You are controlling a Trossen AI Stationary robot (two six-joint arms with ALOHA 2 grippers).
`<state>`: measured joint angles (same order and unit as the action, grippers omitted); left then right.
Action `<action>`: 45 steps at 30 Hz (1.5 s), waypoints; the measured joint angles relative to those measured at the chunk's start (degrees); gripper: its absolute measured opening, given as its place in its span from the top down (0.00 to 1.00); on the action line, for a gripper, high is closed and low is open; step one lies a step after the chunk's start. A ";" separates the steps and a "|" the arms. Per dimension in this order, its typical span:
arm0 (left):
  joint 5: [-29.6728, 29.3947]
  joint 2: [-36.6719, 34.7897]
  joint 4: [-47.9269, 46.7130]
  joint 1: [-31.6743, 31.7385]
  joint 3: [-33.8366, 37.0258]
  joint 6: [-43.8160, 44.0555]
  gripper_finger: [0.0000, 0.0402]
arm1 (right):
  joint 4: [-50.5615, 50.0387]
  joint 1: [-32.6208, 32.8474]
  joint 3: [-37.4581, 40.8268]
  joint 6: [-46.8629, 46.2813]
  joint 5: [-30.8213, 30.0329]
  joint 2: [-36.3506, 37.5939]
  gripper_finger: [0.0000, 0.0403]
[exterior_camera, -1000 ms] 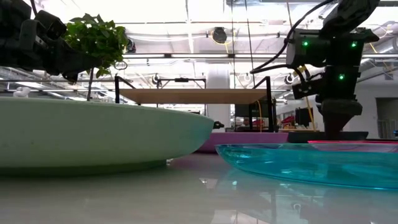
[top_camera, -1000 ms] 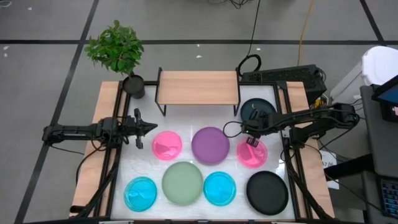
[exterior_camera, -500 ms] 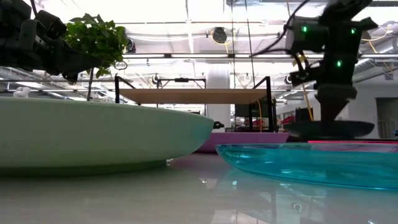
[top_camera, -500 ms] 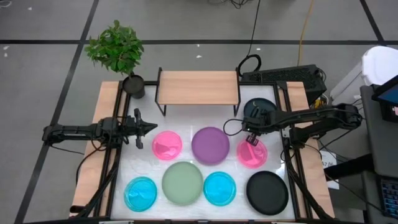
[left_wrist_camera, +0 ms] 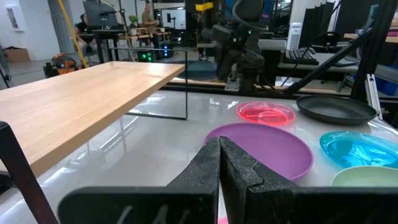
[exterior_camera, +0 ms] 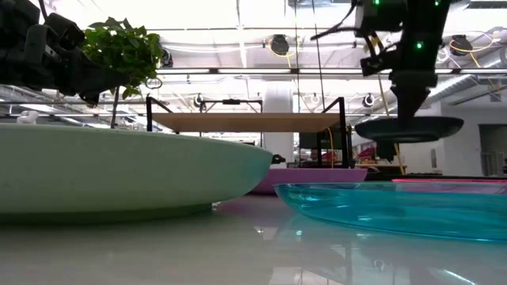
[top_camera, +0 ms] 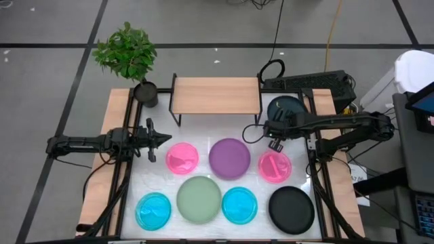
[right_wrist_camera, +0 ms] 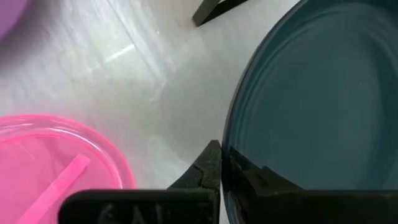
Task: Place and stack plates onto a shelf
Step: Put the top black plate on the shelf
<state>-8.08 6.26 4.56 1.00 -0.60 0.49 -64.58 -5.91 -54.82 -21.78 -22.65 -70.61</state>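
My right gripper (top_camera: 274, 129) is shut on a dark teal plate (top_camera: 285, 108) and holds it in the air near the right end of the wooden-topped shelf (top_camera: 217, 95); the low view shows the plate (exterior_camera: 408, 128) above the table. My left gripper (top_camera: 163, 139) waits shut and empty by the table's left edge, its fingers together (left_wrist_camera: 219, 155). On the table lie two pink plates (top_camera: 182, 157) (top_camera: 274, 167), a purple plate (top_camera: 229, 158), a sage green plate (top_camera: 199, 198), two cyan plates (top_camera: 153, 210) (top_camera: 239, 205) and a black plate (top_camera: 291, 209). My right gripper pinches the dark teal plate's rim (right_wrist_camera: 227, 152) on its near side, one finger outside the rim and one on the plate's inner face (right_wrist_camera: 255, 177). The fingers come from above, pointing down. The plate hangs level, face up, lifted clear of the table.
A potted plant (top_camera: 129, 54) stands at the far left corner beside the shelf. A black keyboard-like box (top_camera: 308, 81) lies behind the table's far right. Bare white tabletop (top_camera: 217, 132) lies between the shelf and the row of plates.
My right gripper has risen and gone toward the far edge with the dark teal plate. The plate, which lay on the table a second ago, now hangs level and clear of it, closer to the shelf's right end.
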 joint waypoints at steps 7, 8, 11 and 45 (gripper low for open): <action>0.00 0.00 -0.01 0.02 -0.02 0.00 0.99 | -3.83 0.00 -5.71 1.66 -0.31 -0.02 1.00; 0.00 0.00 -0.02 0.01 -0.02 -0.02 0.99 | -4.79 0.00 -6.80 1.74 -0.99 -0.02 1.00; 0.00 0.00 -0.02 0.02 -0.01 -0.02 0.99 | -7.28 0.00 -10.26 2.33 -3.16 -0.02 1.00; 0.02 0.09 -1.71 0.00 -0.02 -0.17 0.99 | -14.92 -0.09 -38.85 24.18 -7.78 -16.35 1.00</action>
<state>-8.05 6.35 2.85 0.99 -0.62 0.32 -79.50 -6.00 -93.67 2.40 -30.44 -86.96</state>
